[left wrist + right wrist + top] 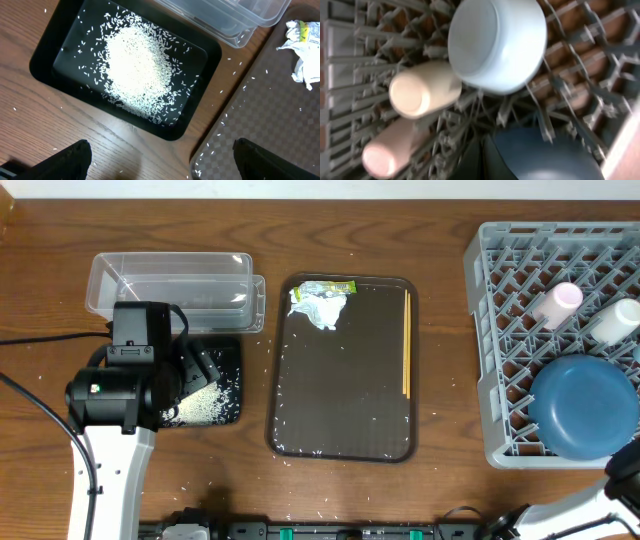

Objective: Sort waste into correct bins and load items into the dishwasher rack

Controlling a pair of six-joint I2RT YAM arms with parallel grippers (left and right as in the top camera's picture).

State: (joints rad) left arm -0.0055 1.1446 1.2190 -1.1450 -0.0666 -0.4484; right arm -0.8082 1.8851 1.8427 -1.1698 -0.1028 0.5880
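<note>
Loose white rice (132,65) lies heaped in the black tray (45,65), with stray grains on the wood. The clear tub (170,280) stands behind the tray. The crumpled tissue (320,308) and the green-yellow wrapper (332,288) lie at the far end of the brown serving tray (340,395), and chopsticks (406,345) lie along its right side. The rack (500,330) holds the pink cup (556,302), white cup (612,322) and blue dish (585,405). The light-blue bowl (495,42) sits upside down on the rack. My left gripper (162,165) is open and empty above the tray's near corner. My right gripper (482,160) is shut and empty over the rack beside the blue dish (545,155).
My left arm (120,390) covers part of the black tray (225,380). My right arm (625,470) shows at the bottom right corner. Scattered rice grains lie on the serving tray and on the table near its front edge.
</note>
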